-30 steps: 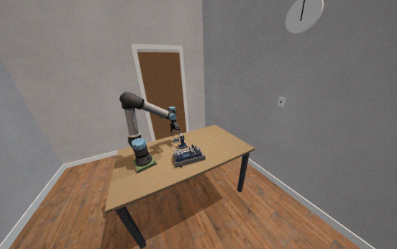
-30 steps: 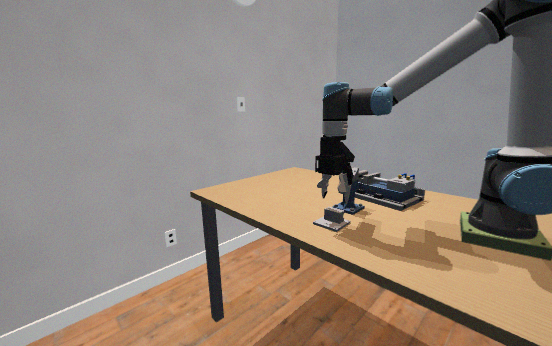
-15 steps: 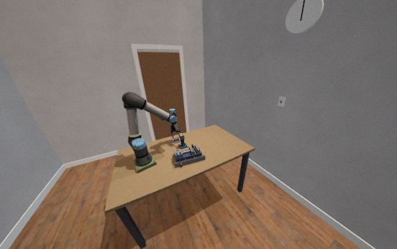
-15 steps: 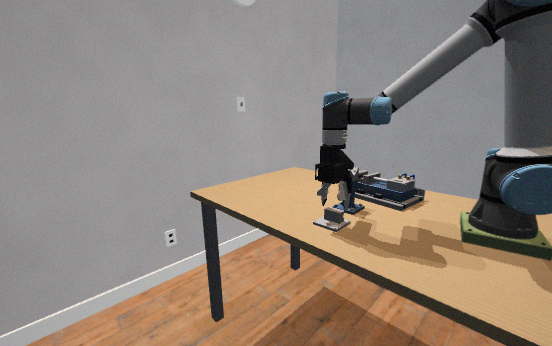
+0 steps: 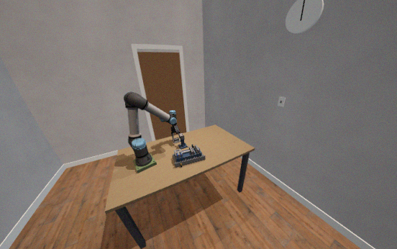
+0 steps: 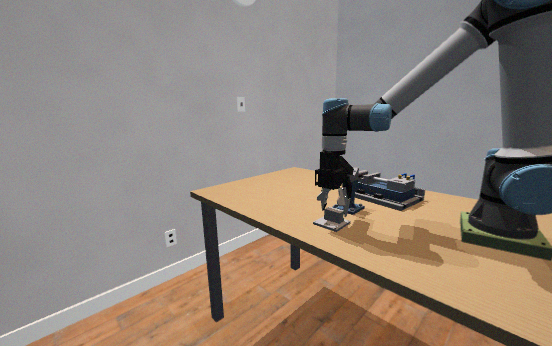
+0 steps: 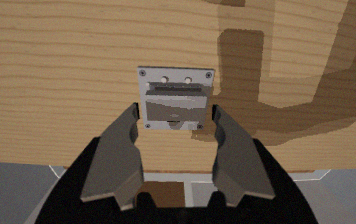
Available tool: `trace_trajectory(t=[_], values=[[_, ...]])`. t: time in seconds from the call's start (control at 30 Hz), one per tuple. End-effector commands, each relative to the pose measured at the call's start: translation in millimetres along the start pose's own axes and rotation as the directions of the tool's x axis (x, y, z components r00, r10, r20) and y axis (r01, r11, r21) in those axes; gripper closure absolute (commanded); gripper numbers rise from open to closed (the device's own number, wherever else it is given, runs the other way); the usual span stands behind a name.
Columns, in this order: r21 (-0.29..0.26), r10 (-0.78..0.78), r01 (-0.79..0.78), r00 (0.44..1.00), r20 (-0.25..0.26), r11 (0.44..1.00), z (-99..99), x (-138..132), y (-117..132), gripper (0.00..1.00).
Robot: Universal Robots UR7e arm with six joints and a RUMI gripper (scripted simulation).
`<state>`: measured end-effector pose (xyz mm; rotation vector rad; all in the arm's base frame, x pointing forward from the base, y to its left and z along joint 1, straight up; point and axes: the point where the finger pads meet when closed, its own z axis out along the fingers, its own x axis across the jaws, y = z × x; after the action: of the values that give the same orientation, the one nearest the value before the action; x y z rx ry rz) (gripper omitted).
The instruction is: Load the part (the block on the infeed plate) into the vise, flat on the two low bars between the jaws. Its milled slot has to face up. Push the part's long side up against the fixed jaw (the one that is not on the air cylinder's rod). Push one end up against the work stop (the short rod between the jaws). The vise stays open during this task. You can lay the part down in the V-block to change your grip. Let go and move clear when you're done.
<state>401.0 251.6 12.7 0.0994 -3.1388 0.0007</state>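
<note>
The spread grey metal jaws (image 6: 334,199) (image 7: 175,111) hang above the infeed plate, likely to straddle the block's ends. The grey rectangular block (image 6: 334,215) (image 7: 176,107) sits on that flat grey plate (image 6: 339,227) (image 7: 207,85), ungripped.

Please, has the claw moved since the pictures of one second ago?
Yes. In the exterior view, the claw is lower, nearer to the infeed plate.
</note>
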Motion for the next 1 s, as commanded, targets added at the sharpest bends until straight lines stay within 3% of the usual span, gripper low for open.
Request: trace_trajectory(t=[0.0, 0.97], values=[[0.0, 0.0, 0.0, 1.0, 0.002, 1.0, 3.1, -0.5, 0.2, 0.49], [0.0, 0.0, 0.0, 1.0, 0.002, 1.0, 10.3, -0.5, 0.3, 0.49]])
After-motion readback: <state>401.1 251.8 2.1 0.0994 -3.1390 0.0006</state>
